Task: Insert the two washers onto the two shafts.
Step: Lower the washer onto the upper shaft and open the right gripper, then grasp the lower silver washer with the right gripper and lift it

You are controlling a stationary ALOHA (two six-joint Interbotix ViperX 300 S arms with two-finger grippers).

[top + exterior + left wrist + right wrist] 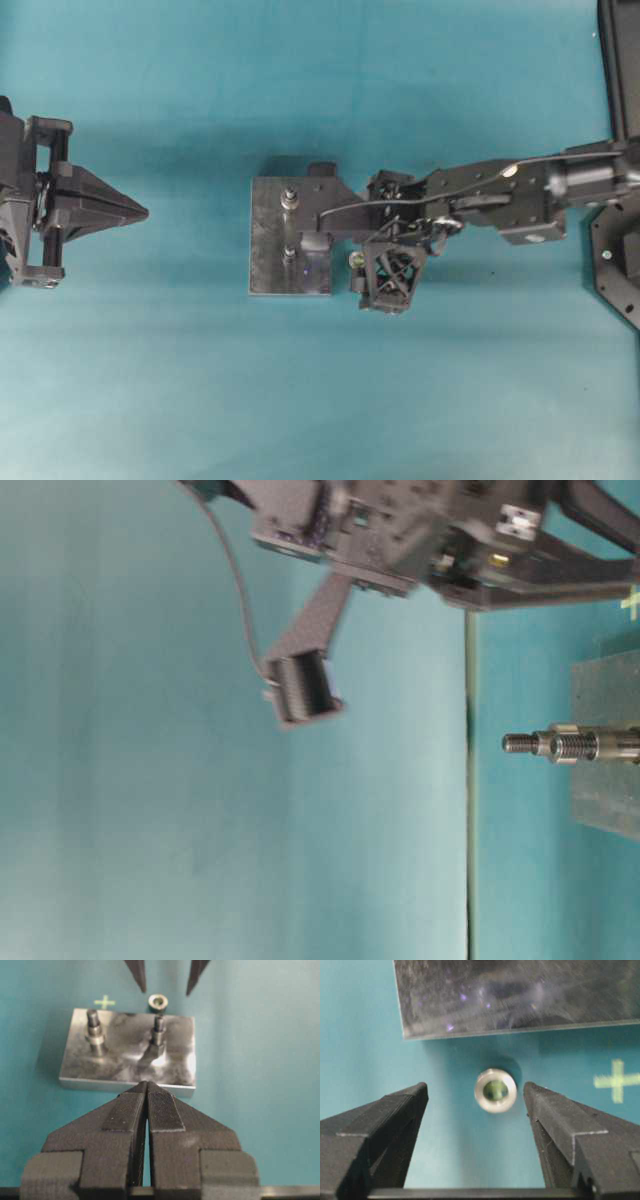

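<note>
Teal table (pixel 360 1035), washer (pixel 495 1090) flat, hole up

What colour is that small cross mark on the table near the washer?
Pale green-yellow cross mark, clearest in the right wrist view, beside the small silver metal washer.

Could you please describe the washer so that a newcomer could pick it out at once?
Find the grey metal plate mid-table. Just off its edge, on the teal cloth, lies the washer. Unlike the two upright shafts on the plate, it is a small, flat silver ring with a hole.
</note>
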